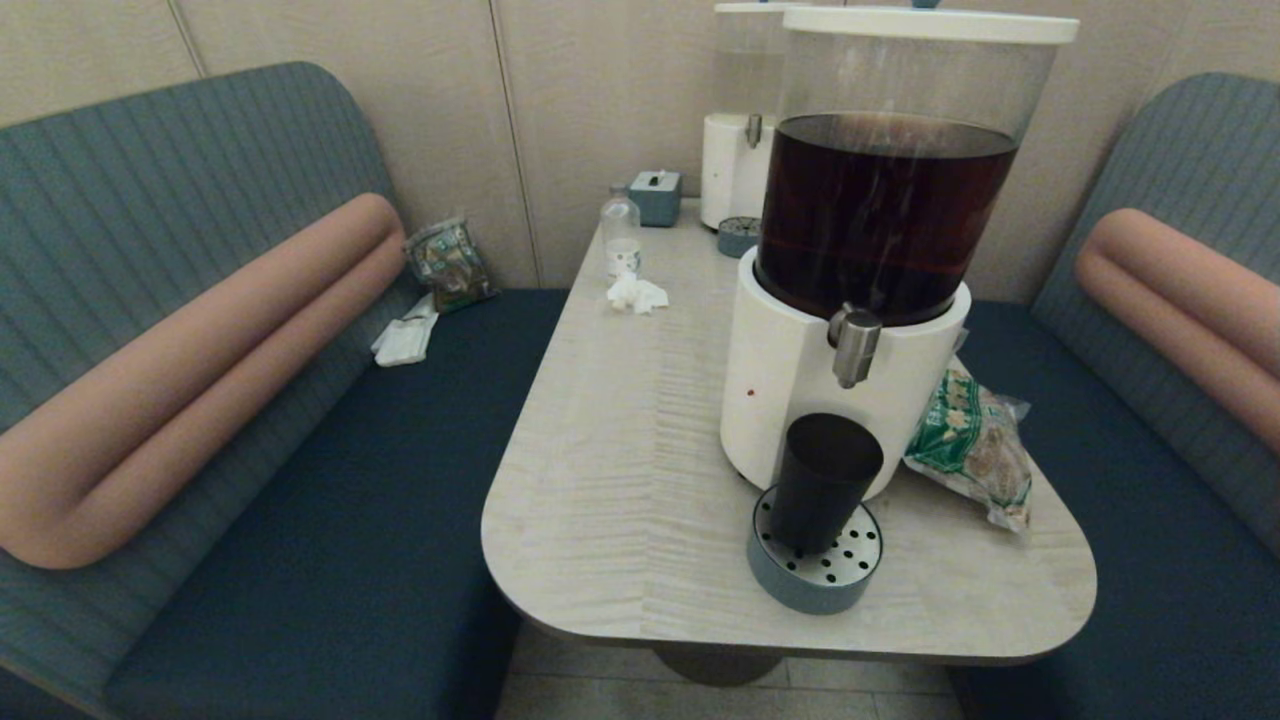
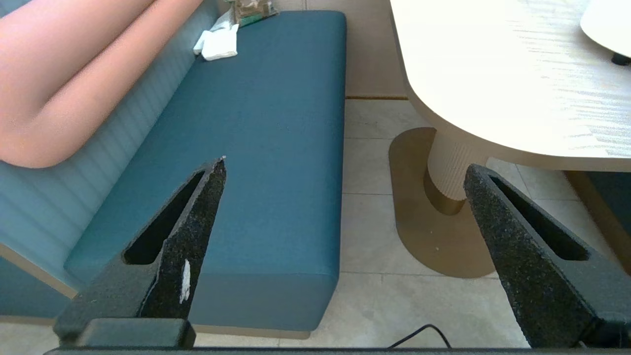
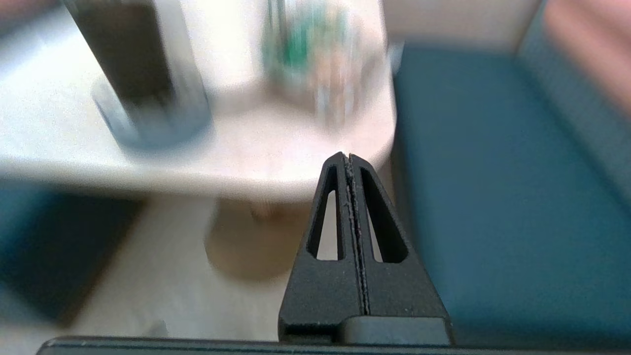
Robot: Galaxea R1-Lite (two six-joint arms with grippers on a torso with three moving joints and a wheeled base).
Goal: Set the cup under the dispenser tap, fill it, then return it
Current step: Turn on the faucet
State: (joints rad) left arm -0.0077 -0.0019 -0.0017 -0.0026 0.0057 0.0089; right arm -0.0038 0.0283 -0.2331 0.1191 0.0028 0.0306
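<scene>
Nearest in, both arms are hanging low, off the surface [image 1: 620, 480] and out of the head view. The left tool [image 2: 345, 167] is sitting spread wide above the floor beside the blue bench seat [image 2: 266, 148], holding nothing. The right tool [image 3: 349, 159] is pressed together, empty, pointing up toward the surface's near corner from below its edge.

Moving onto the surface, the cup [image 1: 822, 482] is standing upright on the round perforated drip tray [image 1: 815, 565], right against the dispenser's white base [image 1: 775, 370]. Just above it, the dispenser tap [image 1: 855, 345] is lining up over the cup's mouth, with nothing visibly pouring.

So the placing part is looking done. Whether the cup is filled, I cannot tell through its dark wall; returning it is clearly still ahead, and no tool is near it
</scene>
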